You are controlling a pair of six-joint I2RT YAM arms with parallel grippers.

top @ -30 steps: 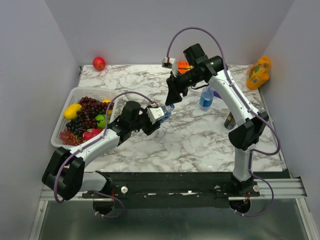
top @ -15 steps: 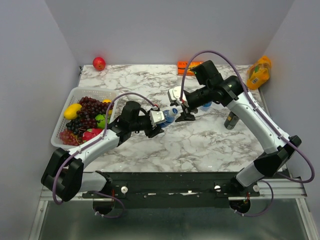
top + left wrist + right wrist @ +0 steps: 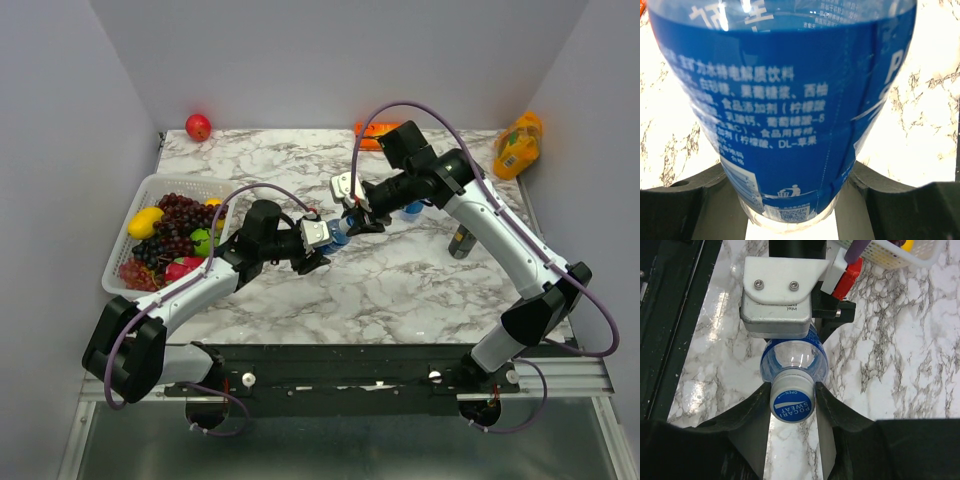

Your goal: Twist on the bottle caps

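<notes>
Right fingers (image 3: 742, 422) moved in, pinching the round blue cap (image 3: 792, 403); left fingers (image 3: 690, 202) clamp the bottle (image 3: 785, 100).

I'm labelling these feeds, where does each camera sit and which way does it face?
Top external: above and behind, looking down at the marble table; both arms show.
Left wrist: on left gripper, facing the Pocari Sweat bottle between its fingers.
Right wrist: on right gripper, facing the blue cap between its fingers.
Both wrists share that bottle.
</notes>
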